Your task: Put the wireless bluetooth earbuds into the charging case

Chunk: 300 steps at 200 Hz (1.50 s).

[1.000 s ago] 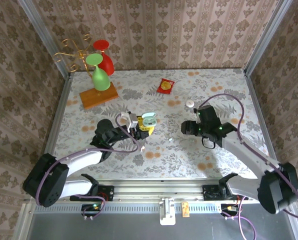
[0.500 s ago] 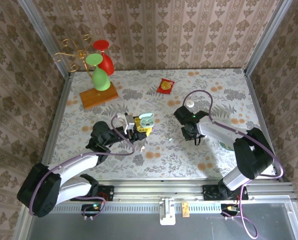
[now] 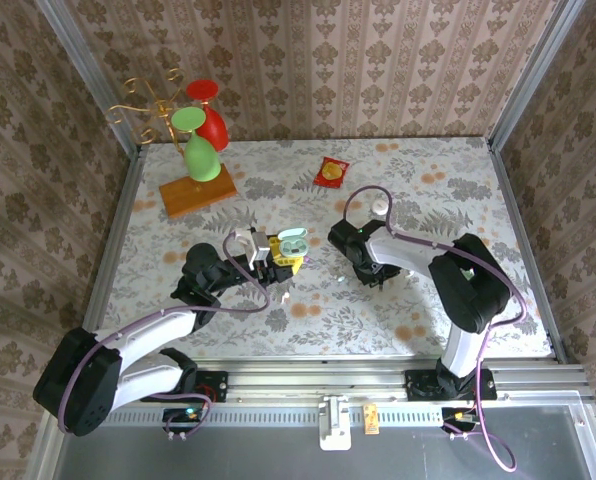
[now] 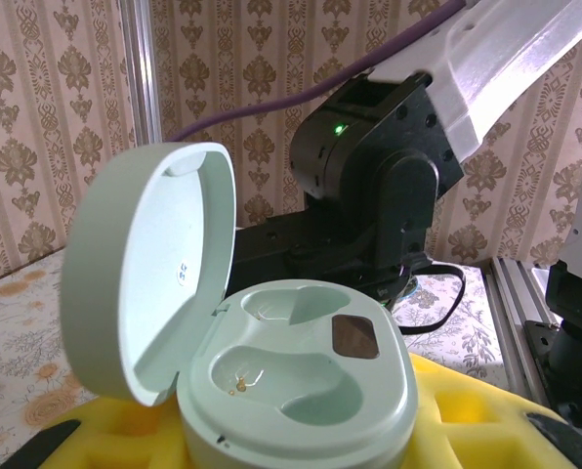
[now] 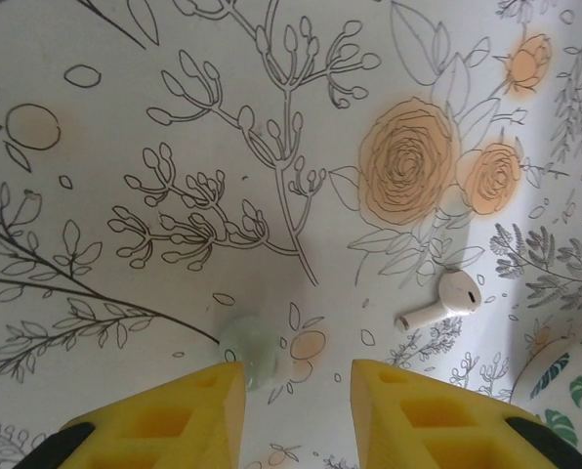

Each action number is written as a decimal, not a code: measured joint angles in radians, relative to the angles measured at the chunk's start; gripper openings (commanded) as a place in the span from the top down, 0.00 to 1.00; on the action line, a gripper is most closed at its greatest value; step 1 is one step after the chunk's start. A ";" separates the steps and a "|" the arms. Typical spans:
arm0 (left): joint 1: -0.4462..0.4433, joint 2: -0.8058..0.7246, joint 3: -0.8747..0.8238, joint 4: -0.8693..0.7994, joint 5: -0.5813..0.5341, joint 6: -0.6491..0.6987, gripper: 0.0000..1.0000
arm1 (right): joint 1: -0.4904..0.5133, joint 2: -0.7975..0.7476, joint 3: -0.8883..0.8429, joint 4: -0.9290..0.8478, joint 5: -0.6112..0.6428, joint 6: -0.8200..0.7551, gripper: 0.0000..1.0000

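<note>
The mint-green charging case (image 4: 301,381) stands with its lid open and both wells bare, and my left gripper (image 4: 301,445) is shut on its base between yellow pads. From above, the case (image 3: 295,241) sits left of centre over the table. My right gripper (image 5: 296,376) hangs low over the table, jaws apart with nothing between them. A pale greenish earbud (image 5: 250,352) lies on the cloth just beyond the tip of its left finger (image 5: 174,415). A white stemmed earbud (image 5: 442,301) lies further right. The right arm's black wrist (image 4: 369,186) looms just behind the case.
A red-and-yellow packet (image 3: 331,172) lies at the back centre. A wooden stand with green and red glasses (image 3: 200,150) and a gold wire rack (image 3: 143,105) fill the back left corner. A small white round thing (image 3: 380,208) sits behind the right wrist.
The right arm has swung left across the table toward the case and its jaws have narrowed. The left arm has shifted only slightly, still holding the case.
</note>
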 measured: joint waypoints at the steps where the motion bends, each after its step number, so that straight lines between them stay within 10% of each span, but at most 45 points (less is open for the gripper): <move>1: 0.000 0.000 0.000 0.000 0.000 0.000 0.75 | 0.000 0.001 0.000 0.000 0.000 0.000 0.66; 219: 0.000 0.018 -0.001 0.003 0.000 0.001 0.75 | 0.005 0.080 0.027 -0.017 -0.016 -0.003 0.80; 300: 0.000 0.034 -0.001 0.008 0.001 0.000 0.74 | -0.106 -0.245 -0.082 0.135 -0.457 0.011 0.80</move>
